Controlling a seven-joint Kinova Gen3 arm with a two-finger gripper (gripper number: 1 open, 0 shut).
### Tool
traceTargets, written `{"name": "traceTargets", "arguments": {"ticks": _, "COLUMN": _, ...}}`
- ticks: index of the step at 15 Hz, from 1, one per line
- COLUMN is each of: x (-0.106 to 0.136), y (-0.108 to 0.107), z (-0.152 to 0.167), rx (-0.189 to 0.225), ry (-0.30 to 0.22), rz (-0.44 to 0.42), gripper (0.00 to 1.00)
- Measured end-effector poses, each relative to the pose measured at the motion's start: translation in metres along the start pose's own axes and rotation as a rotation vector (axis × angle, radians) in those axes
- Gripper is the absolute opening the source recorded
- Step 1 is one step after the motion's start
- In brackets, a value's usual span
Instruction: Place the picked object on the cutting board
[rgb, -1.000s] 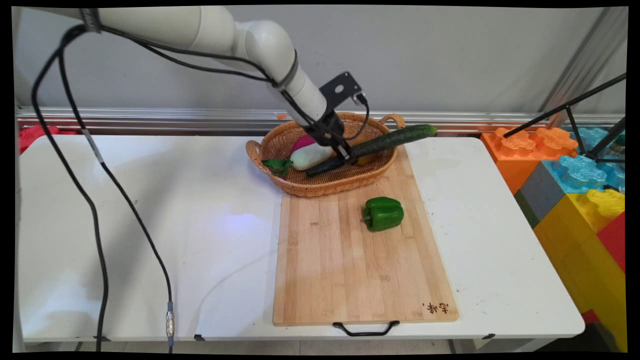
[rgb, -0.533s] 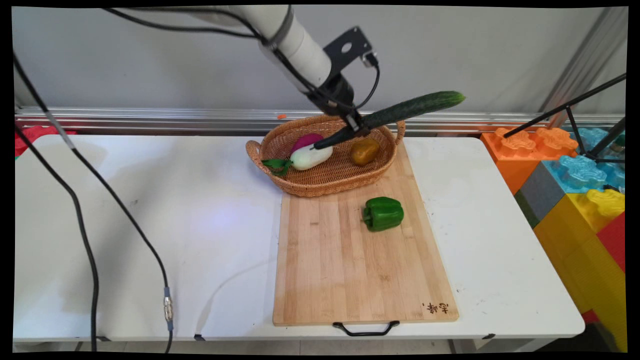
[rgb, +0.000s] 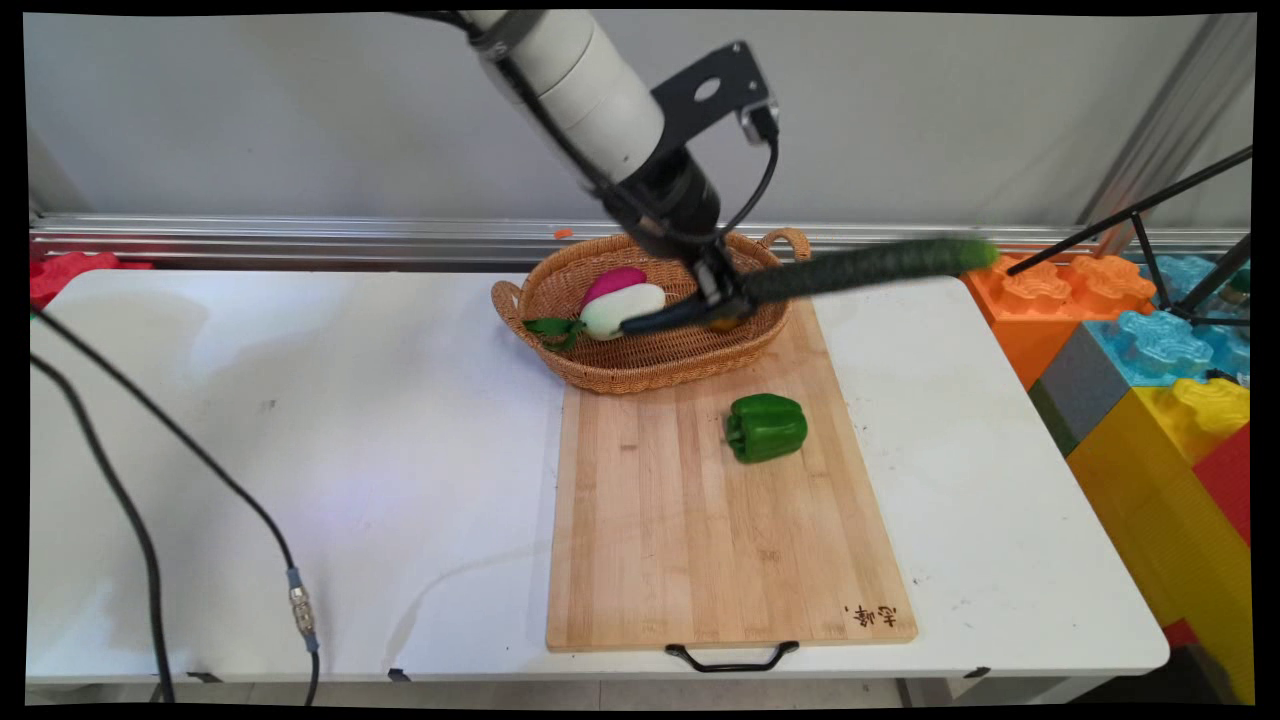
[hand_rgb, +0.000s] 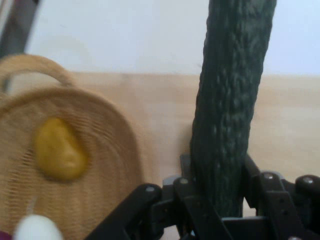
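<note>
While the white arm reaches in from the top centre of the frame, these are the particulars.

Gripper: black two-finger gripper (rgb: 727, 300), jaws clamped on the long dark green cucumber (rgb: 860, 268), held above the right end of the basket.

Cucumber: lifted clear and lying almost level (blurred in the main view), its short end over the basket and its long end reaching toward the right of the frame; in the hand view the bumpy cucumber (hand_rgb: 230, 110) rises between the fingers (hand_rgb: 260, 185).

Basket: oval woven wicker basket (rgb: 640, 370) with loop handles, at centre frame, resting on the far end of the board.

Inside the basket: white and magenta radish (rgb: 620, 300) with green leaves at left; brownish-yellow potato (hand_rgb: 57, 150) at right.

Board: pale bamboo cutting board (rgb: 700, 530) with a black handle at its near edge, on the white table (rgb: 300, 420).

Pepper: glossy green bell pepper (rgb: 765, 427) on the board, just below the basket.
</note>
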Motion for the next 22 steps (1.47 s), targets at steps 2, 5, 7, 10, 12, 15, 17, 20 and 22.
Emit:
{"name": "traceTargets", "arguments": {"ticks": 2, "x": -0.007, "y": 0.022, "z": -0.005, "rx": -0.034, "ry": -0.029, "rz": 0.016, "gripper": 0.00}}
{"name": "traceTargets", "arguments": {"ticks": 5, "x": -0.019, "y": 0.045, "z": -0.005, "rx": -0.065, "ry": -0.058, "rz": 0.031, "gripper": 0.00}}
{"name": "traceTargets", "arguments": {"ticks": 7, "x": -0.031, "y": 0.063, "z": 0.000, "rx": -0.078, "ry": -0.075, "rz": 0.046, "gripper": 0.00}}
{"name": "traceTargets", "arguments": {"ticks": 10, "x": -0.050, "y": 0.084, "z": 0.021, "rx": -0.080, "ry": -0.087, "rz": 0.077, "gripper": 0.00}}
{"name": "traceTargets", "arguments": {"ticks": 12, "x": -0.059, "y": 0.093, "z": 0.040, "rx": -0.072, "ry": -0.084, "rz": 0.100, "gripper": 0.00}}
{"name": "traceTargets", "arguments": {"ticks": 15, "x": -0.072, "y": 0.101, "z": 0.071, "rx": -0.049, "ry": -0.084, "rz": 0.139, "gripper": 0.00}}
{"name": "traceTargets", "arguments": {"ticks": 17, "x": -0.081, "y": 0.104, "z": 0.089, "rx": -0.034, "ry": -0.095, "rz": 0.162, "gripper": 0.00}}
{"name": "traceTargets", "arguments": {"ticks": 20, "x": -0.092, "y": 0.106, "z": 0.106, "rx": -0.017, "ry": -0.111, "rz": 0.183, "gripper": 0.00}}
{"name": "traceTargets", "arguments": {"ticks": 22, "x": -0.098, "y": 0.107, "z": 0.116, "rx": -0.011, "ry": -0.122, "rz": 0.193, "gripper": 0.00}}
